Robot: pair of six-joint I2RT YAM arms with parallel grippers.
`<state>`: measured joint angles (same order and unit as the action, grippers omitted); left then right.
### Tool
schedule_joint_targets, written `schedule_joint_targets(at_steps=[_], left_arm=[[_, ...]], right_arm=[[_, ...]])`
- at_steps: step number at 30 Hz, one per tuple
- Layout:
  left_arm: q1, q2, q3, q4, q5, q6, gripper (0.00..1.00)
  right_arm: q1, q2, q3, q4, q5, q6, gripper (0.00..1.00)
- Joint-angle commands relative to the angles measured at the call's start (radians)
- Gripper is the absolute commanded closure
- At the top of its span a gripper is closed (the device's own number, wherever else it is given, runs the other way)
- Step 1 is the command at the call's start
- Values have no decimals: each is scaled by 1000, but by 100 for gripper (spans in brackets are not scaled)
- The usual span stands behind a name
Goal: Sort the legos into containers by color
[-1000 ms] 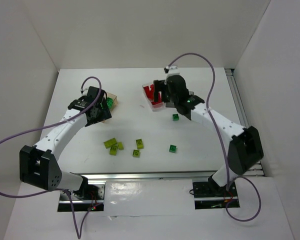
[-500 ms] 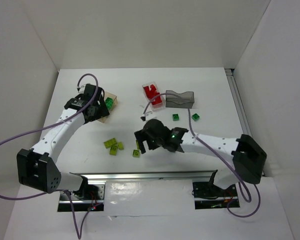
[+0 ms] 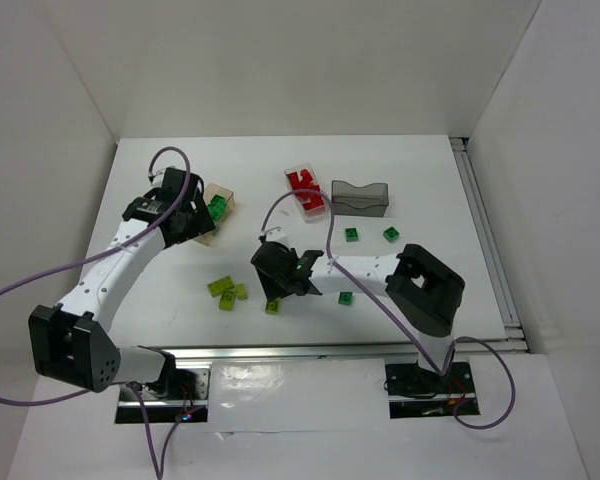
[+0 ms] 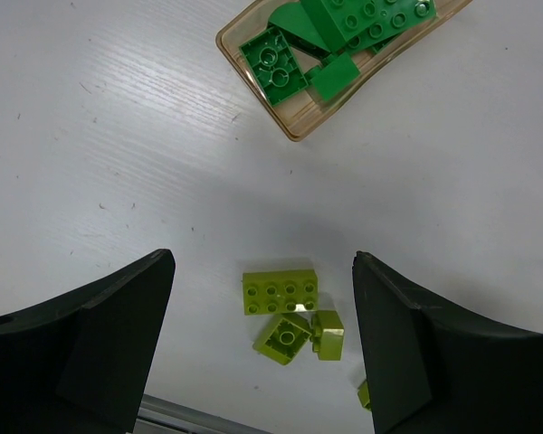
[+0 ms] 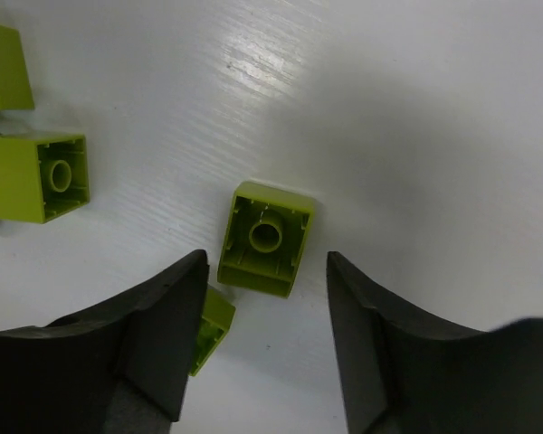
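Left gripper (image 4: 262,264) hovers near tan container (image 4: 251,86) holding dark green legos (image 4: 273,65).

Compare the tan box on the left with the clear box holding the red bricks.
The tan box holds dark green bricks; the clear box holds red bricks. The tan box has amber walls; the clear box's are colourless. The tan box sits to the left; the clear box nearer the middle, beside the grey box. Both are small, rectangular, open-topped, each holding one colour.
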<state>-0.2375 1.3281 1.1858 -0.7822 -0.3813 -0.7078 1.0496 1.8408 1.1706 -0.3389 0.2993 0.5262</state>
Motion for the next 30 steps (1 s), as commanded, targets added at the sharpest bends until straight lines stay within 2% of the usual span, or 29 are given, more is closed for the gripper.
schedule_joint_targets(at_steps=[1,6,8,10,14,20,24,30], left_arm=[[4,-26,9,1,5,13,11],[4,-26,0,11,5,13,11],[4,-26,0,11,16,13,11],[4,-26,-9,20,16,13,11],[4,-47,-9,20,5,13,11],[4,-47,-9,31,-4,22,11],[14,-38,-9,31,7,22,11],[14,-38,-9,31,7,31,11]], right_arm=[[16,17,55,-6,46,17,40],[16,54,89,-17,72,-18,46],[16,80,119,-17,81,-34,56],[16,80,130,-26,118,-34,62],[-35,19,118,-26,164,-43,62],[-253,-132,75,47,153,-65,62],[-407,-132,130,47,153,-77,62],[-604,0,260,92,124,-110,60]])
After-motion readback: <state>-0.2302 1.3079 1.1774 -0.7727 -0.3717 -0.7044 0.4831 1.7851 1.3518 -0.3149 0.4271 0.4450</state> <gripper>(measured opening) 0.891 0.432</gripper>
